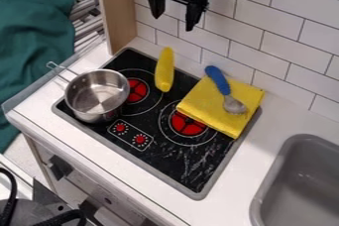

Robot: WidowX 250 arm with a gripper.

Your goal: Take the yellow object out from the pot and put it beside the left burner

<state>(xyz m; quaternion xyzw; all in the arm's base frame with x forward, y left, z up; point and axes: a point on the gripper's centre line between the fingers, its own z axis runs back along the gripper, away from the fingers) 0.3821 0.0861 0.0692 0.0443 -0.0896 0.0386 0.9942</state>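
Claw [175,21] apart at 12 o'clock, yellow object [164,71] out of the pot [116,108] and by the left burner [138,90]

Clock hours follow the camera view, with 12 at its top edge. The claw hangs over the far side of the stove top [173,168], in front of the white tiled wall [285,34], its two fingers spread apart and pointing down, with nothing between them.

At 6 o'clock from the claw, the yellow object lies on the black stove top, its long axis running roughly from 12 to 6. It sits just beside the left burner's red centre, at about 1 o'clock from it, and its near end reaches the burner's outer printed ring.

The metal pot stands at 9 o'clock from that same burner, its handle [61,71] pointing to 10. Two red knobs [130,133] lie at about 6 o'clock from the burner.

At 4 o'clock from the yellow object, a folded yellow cloth [205,106] covers part of the right burner [187,127]. On the cloth rests a spoon [233,105], its blue handle toward 11 and its bowl toward 5.

Farther out, the grey sink [301,185] is set into the white counter [232,200] at 4 o'clock in the view, a wooden panel [117,9] stands at 11, and green fabric [33,36] hangs at 10.
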